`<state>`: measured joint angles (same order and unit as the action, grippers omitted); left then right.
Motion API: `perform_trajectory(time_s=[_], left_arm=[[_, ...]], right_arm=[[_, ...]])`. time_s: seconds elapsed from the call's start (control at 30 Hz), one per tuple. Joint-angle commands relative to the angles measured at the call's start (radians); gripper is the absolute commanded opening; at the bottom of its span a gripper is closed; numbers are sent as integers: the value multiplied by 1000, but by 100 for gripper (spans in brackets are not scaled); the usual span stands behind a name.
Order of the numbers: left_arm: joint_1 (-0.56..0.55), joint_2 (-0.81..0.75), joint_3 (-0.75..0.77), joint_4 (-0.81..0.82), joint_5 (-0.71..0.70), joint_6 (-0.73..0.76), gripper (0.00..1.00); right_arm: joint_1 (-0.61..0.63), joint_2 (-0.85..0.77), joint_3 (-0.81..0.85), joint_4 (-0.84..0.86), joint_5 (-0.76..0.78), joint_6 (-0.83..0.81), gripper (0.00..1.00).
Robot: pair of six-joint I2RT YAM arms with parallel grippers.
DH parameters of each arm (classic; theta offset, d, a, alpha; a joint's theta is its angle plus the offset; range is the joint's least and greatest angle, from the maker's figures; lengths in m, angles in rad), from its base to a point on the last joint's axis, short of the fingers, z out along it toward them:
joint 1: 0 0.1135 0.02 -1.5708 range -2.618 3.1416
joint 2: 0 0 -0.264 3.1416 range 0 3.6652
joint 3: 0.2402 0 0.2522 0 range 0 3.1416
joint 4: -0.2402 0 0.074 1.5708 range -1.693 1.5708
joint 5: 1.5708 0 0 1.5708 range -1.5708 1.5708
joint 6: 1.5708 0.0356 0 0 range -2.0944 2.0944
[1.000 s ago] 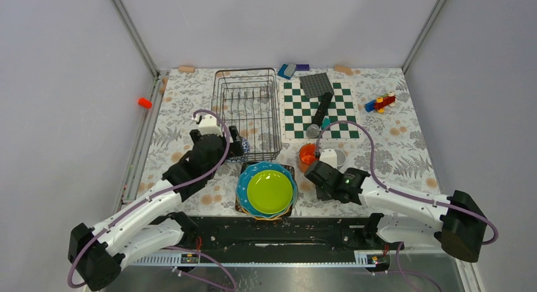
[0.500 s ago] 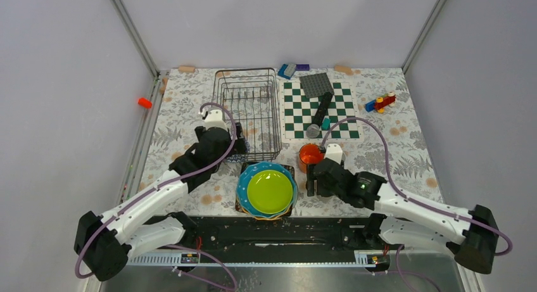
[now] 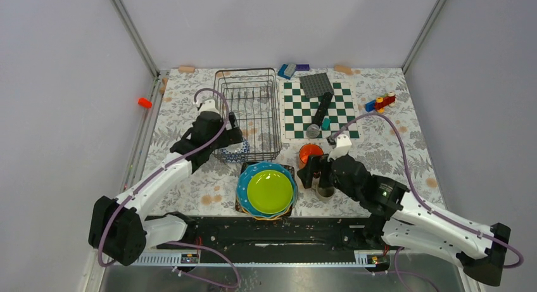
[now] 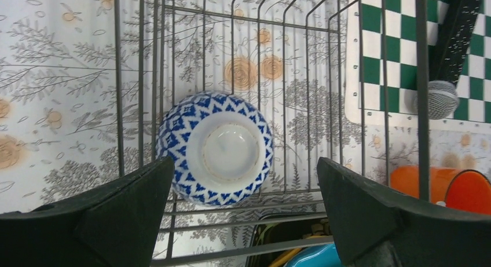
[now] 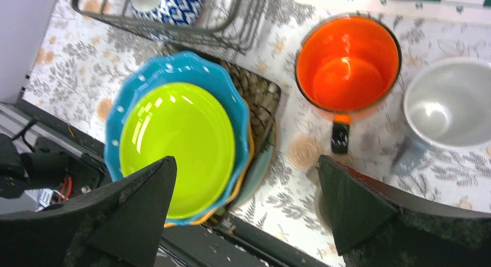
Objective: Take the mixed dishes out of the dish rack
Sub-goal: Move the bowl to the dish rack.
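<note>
The left hand hangs wide open and empty above the upturned bowl, which sits in the near-left corner of the rack. Right of it, plates lie stacked on the desk. The right hand, also wide open and empty, hovers over their right edge, near the mug and cup.

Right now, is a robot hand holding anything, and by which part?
Nothing. The left gripper is open above the bowl in the rack; the right gripper is open near the plates and mug.
</note>
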<state>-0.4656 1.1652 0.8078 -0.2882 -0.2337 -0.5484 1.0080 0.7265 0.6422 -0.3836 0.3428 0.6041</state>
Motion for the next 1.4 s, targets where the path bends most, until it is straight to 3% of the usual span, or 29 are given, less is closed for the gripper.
perform_trajectory(time_s=[0.0,0.23,0.63,0.9,1.13,1.3,1.37], left_arm=[[57,41,26,93,197,-22,99],[91,139,38,93,311,-12,99],[90,194,-2,215,466,-61,99],[91,255,-6,363,650,-114,99],[91,112,7,220,412,-96,99],[95,16,17,129,215,-117,99],[102,7,23,118,202,-115,99]], right_arm=[[7,137,157,142,38,-63,100],[7,332,290,137,64,-109,100],[3,487,379,241,16,-226,99],[-69,593,435,247,-119,-168,91],[-123,663,470,278,-204,-140,82],[-137,801,584,238,-261,-146,76],[-146,861,637,208,-271,-143,75]])
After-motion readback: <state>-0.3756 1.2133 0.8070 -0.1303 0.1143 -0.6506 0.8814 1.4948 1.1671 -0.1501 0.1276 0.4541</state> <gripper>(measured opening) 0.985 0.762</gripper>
